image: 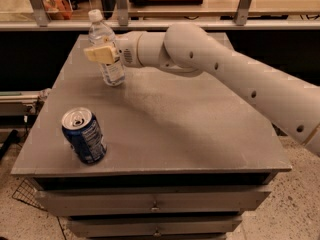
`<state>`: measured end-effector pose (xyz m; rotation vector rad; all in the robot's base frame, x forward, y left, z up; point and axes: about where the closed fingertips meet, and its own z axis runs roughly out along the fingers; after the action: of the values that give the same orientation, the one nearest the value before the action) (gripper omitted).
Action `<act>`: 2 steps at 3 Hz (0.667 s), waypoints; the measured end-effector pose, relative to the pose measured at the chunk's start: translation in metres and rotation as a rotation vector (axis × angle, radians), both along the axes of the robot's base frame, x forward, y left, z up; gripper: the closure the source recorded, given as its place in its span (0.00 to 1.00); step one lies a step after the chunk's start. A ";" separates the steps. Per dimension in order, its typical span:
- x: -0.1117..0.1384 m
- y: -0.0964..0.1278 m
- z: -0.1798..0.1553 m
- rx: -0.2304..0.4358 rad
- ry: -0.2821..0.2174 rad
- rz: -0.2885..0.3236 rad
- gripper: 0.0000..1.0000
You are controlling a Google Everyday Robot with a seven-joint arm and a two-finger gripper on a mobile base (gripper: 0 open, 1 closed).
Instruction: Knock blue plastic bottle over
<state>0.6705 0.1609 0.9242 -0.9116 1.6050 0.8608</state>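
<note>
Camera view, blue plastic bottle [113,72]: stood upright near the far left corner of the tabletop [200,134]; not yet toppled
Gripper [101,54]: held level against the bottle's middle, closing around it
Open or closed: partly open, closing
Soda can [84,136]: upright near the front left corner, well apart
Hidden: bottle's midsection is covered by the gripper; the arm is cut off at the right

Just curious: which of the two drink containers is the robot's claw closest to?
The clear white-capped bottle: the gripper is right at its middle. The blue can stands apart, nearer the front.
</note>
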 end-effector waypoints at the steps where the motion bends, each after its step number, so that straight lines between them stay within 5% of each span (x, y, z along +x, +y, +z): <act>1: 0.008 -0.026 0.020 -0.016 -0.049 -0.028 0.90; 2: 0.019 -0.050 0.054 -0.077 -0.107 -0.022 1.00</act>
<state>0.6891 0.1112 0.9777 -0.9760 1.5617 0.7266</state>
